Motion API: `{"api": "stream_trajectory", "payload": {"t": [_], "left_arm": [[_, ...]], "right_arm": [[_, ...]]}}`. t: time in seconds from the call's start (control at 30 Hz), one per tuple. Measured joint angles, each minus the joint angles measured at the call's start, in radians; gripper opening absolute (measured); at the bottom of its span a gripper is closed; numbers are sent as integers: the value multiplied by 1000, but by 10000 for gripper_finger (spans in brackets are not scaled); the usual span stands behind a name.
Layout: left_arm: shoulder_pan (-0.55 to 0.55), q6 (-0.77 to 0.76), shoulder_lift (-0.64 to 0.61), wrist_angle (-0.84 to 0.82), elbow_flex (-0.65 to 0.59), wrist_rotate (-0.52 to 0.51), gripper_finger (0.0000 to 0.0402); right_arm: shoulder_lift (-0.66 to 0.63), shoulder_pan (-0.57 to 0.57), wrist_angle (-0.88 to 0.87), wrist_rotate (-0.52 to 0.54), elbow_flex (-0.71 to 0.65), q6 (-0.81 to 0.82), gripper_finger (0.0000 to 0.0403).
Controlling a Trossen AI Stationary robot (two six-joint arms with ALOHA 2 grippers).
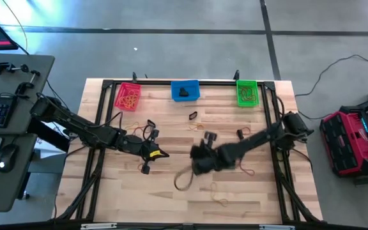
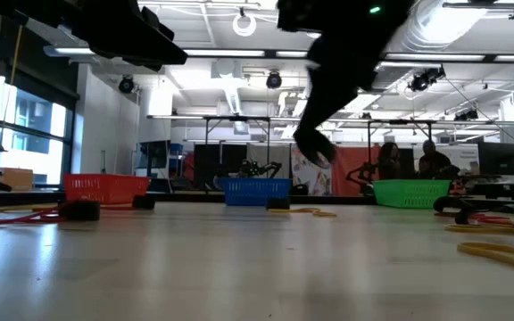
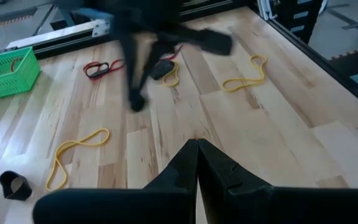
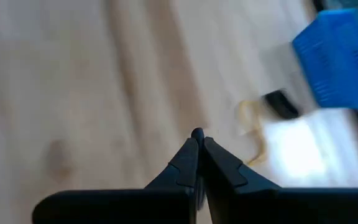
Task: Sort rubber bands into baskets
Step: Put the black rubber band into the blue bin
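High view: 3 baskets stood in a row along the far edge of the wooden desk (image 1: 171, 198), the red-pink basket (image 1: 128, 96) on the left holding yellow-tan bands, the blue basket (image 1: 185, 90) in the middle holding a dark item, and the green basket (image 1: 247, 92) on the right holding thin bands. The left hand (image 1: 159, 153) sat over the desk left of centre, closed and carrying nothing. The right hand (image 1: 197, 160) was over the middle of the desk, blurred; what, if anything, it carried could not be told there. A black band (image 1: 192, 115) lay just in front of the blue basket, and a thin red-orange band (image 1: 246, 169) lay near the right arm. Low view: the 3 baskets appeared in the same order across the desk's far side, with a yellow-tan band (image 2: 498, 254) flat on the surface at the near right and 1 dark arm hanging above the centre. Left wrist view: the left hand's fingers (image 3: 225, 177) met tip to tip with nothing between them; a yellow-tan loop (image 3: 76, 152) and a short black band (image 3: 14, 185) lay on the desk, well apart from the hand. Right wrist view: the right hand's fingers (image 4: 185, 165) were pressed together and empty, above bare wood, with the blue basket, a black band (image 4: 280, 104) and a yellow-tan band (image 4: 253, 134) beyond.
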Motion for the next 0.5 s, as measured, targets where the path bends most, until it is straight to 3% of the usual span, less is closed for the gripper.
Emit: {"api": "stream_trajectory", "payload": {"t": [0.27, 0.5], "left_arm": [[0, 1, 0, 0, 0, 0, 0], [1, -6, 0, 0, 0, -40, 0]], "right_arm": [[0, -200, 12, 21, 87, -264, 1], [0, -390, 238, 3, 55, -481, 0]]}}
